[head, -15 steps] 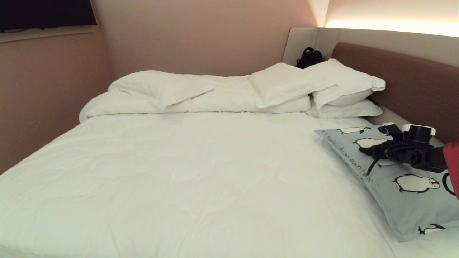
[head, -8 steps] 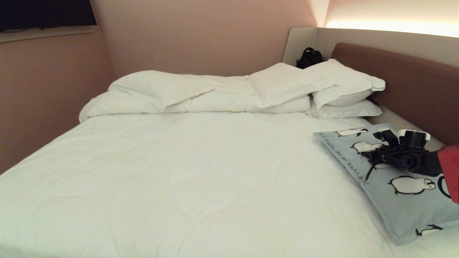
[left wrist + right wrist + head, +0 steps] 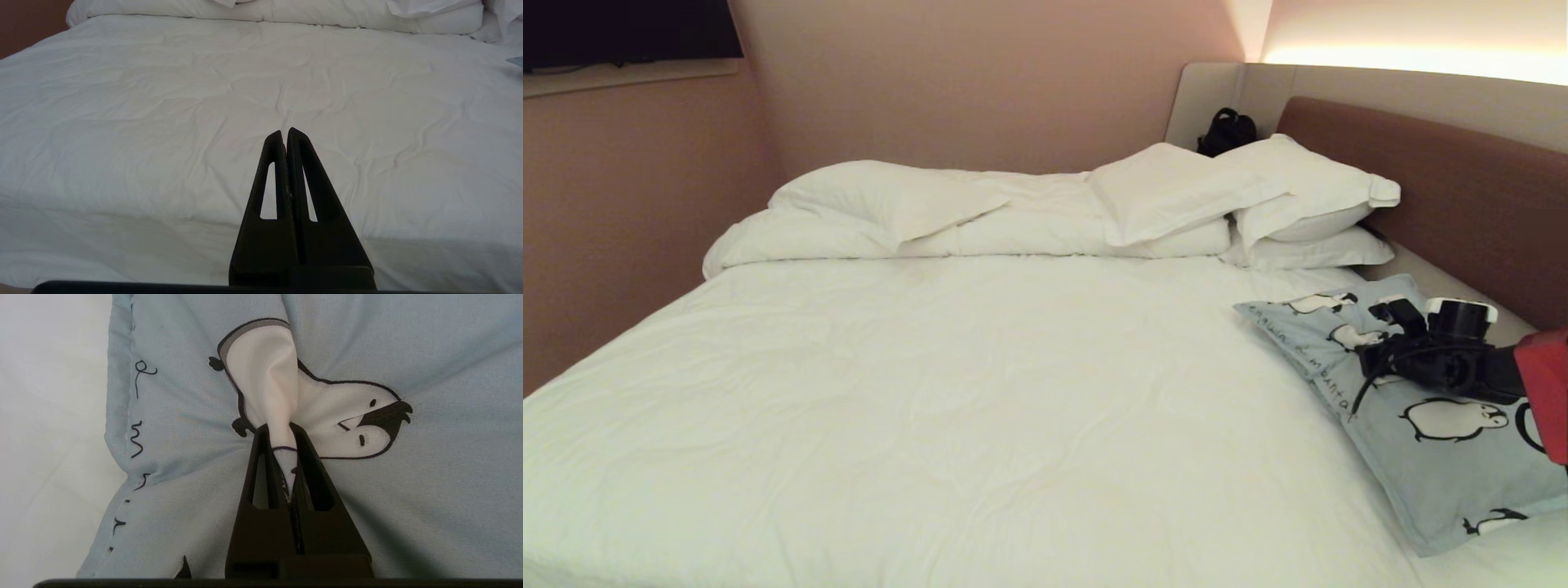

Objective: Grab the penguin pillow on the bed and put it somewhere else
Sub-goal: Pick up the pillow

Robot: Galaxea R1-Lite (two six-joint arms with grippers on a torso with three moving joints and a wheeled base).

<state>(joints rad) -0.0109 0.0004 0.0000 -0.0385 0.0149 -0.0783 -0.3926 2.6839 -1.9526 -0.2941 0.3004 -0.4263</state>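
The penguin pillow, light blue with black-and-white penguins and dark lettering, lies at the right side of the bed, close to the headboard. My right gripper presses down on its far half. In the right wrist view that gripper is shut on a pinched fold of the penguin pillow, taken through a penguin's white body. My left gripper is shut and holds nothing. It hangs low before the near edge of the bed, out of the head view.
White pillows and a folded white duvet are piled along the bed's far side. The brown headboard runs along the right. A black bag sits in the far corner. A pink wall borders the left side.
My right gripper has gone from open to shut, pinching the pillow's cover. The pillow's far end has bunched up and shifted slightly away from the headboard. The left arm stayed still.
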